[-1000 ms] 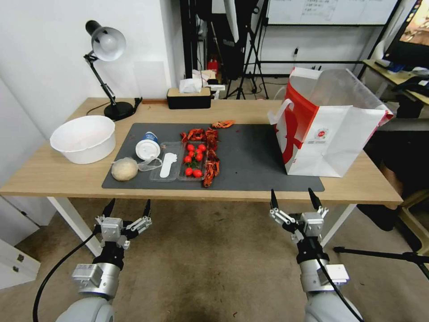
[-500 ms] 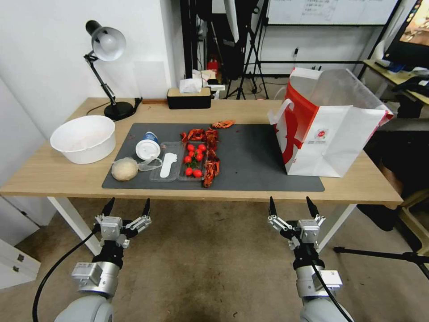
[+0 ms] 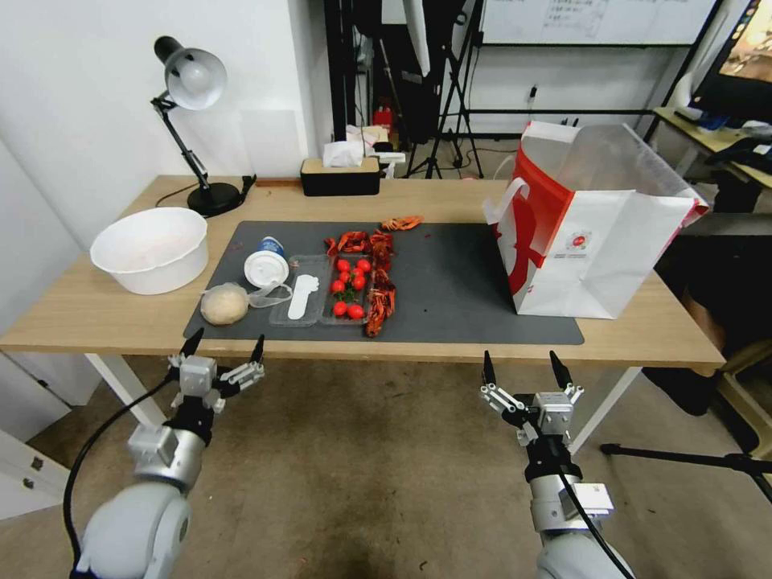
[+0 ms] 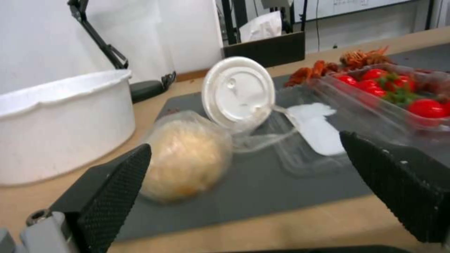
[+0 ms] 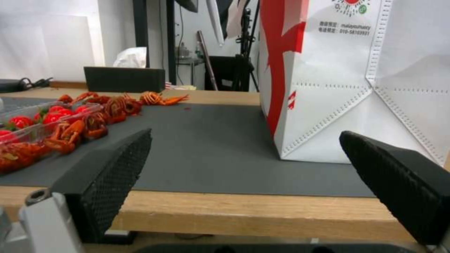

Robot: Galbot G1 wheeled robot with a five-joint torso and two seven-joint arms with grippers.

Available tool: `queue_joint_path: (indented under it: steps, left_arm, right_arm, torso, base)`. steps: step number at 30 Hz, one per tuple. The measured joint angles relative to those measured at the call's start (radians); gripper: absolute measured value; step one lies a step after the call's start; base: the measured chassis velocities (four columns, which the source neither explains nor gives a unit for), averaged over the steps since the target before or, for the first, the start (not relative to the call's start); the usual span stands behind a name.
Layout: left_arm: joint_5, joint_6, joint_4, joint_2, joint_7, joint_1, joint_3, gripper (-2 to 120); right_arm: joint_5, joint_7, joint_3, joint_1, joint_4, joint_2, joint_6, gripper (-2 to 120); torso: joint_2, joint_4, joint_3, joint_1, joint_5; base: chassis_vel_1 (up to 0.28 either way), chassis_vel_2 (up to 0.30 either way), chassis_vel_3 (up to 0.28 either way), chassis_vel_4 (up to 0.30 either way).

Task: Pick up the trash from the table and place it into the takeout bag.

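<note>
Raised toward the table (image 3: 450, 201) edge, left tool (image 3: 224, 347) gapes wide; right tool (image 3: 521, 367) likewise.

Both arms are smooth silver-grey tubes ending in pale grey metal wrist blocks. The left gripper (image 3: 224, 349) and right gripper (image 3: 523, 367) each carry two slim black pointed fingers (image 4: 110, 189) with cross-hatched rubber pads. A black cable loops along each forearm. A round screw sits at each finger base.

Both grippers (jaws spread) hang just above table height at the table (image 3: 96, 310) edge.
</note>
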Motion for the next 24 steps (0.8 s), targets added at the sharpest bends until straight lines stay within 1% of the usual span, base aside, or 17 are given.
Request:
queue_joint_path:
  steps: [2,3,4,6,8,10,11,13,14,18,19,22,24]
  left_arm:
    - [-0.013,0.009,0.037,0.039,0.002,-0.044,0.004,100]
    - [-0.013,0.009,0.037,0.039,0.002,-0.044,0.004,100]
    - [-0.025,0.015,0.064,0.069,0.002,-0.078,0.008,100]
    - [-0.035,0.02,0.088,0.093,0.003,-0.106,0.013,100]
    - [-0.039,0.021,0.096,0.101,0.003,-0.117,0.014,100]
    - [-0.047,0.028,0.129,0.125,0.004,-0.151,0.022,100]
    - [-0.047,0.028,0.129,0.125,0.004,-0.151,0.022,100]
    - [-0.055,0.037,0.164,0.144,0.004,-0.178,0.033,100]
    - [-0.055,0.037,0.164,0.144,0.004,-0.178,0.033,100]
    - [-0.064,0.049,0.219,0.164,0.007,-0.212,0.051,100]
    - [-0.064,0.049,0.219,0.164,0.007,-0.212,0.051,100]
    - [-0.064,0.051,0.258,0.176,0.009,-0.231,0.062,100]
    - [-0.064,0.051,0.268,0.18,0.009,-0.237,0.065,100]
  right_arm:
    - [-0.002,0.0,0.0,0.001,0.0,0.002,-0.002,100]
    - [-0.002,0.0,0.0,0.001,0.0,0.002,-0.002,100]
    - [-0.004,0.001,0.0,0.003,0.0,0.004,-0.004,100]
    - [-0.006,0.001,-0.001,0.005,0.001,0.005,-0.005,100]
    - [-0.007,0.001,-0.001,0.006,0.001,0.006,-0.006,100]
    - [-0.009,0.002,-0.001,0.008,0.003,0.008,-0.011,100]
    - [-0.009,0.002,-0.001,0.008,0.003,0.008,-0.011,100]
    - [-0.009,0.004,-0.001,0.014,0.005,0.009,-0.017,100]
    - [-0.009,0.004,-0.001,0.014,0.005,0.009,-0.017,100]
    - [-0.009,0.005,-0.001,0.02,0.004,0.01,-0.02,100]
    - [-0.009,0.005,-0.001,0.02,0.004,0.01,-0.02,100]
    - [-0.009,0.006,-0.002,0.021,0.002,0.009,-0.02,100]
    - [-0.009,0.006,-0.002,0.022,0.002,0.009,-0.02,100]
  torso:
    - [0.0,-0.0001,0.0,0.0,-0.0001]
    - [0.0,-0.0001,0.0,0.0,-0.0001]
    - [0.0,0.0,0.0,0.0,0.0]
    - [0.0,0.0,0.0,0.0,0.0001]
    - [0.0,-0.0001,0.0,0.0,0.0001]
    - [0.0,0.0,0.0,0.0,0.0002]
    - [0.0,0.0,0.0,0.0,0.0002]
    - [0.0,0.0,0.0,0.0,0.0002]
    - [0.0,0.0,0.0,0.0,0.0002]
    - [0.0,0.0,0.0,0.0,0.0001]
    - [0.0,0.0,0.0,0.0,0.0001]
    - [0.0,0.0,0.0,0.0,0.0001]
    - [0.0,0.0,0.0,0.0,0.0]
  base:
    - [0.0,0.0,0.0,0.0]
    - [0.0,0.0,0.0,0.0]
    - [0.0,0.0,0.0,0.0]
    - [0.0,0.0,0.0,0.0]
    - [0.0,0.0,0.0,0.0]
    - [0.0,0.0,0.0,0.0]
    - [0.0,0.0,0.0,0.0]
    - [0.0,0.0,0.0,0.0]
    - [0.0,0.0,0.0,0.0]
    - [0.0,0.0,0.0,0.0]
    - [0.0,0.0,0.0,0.0]
    - [0.0,0.0,0.0,0.0]
    - [0.0,0.0,0.0,0.0]
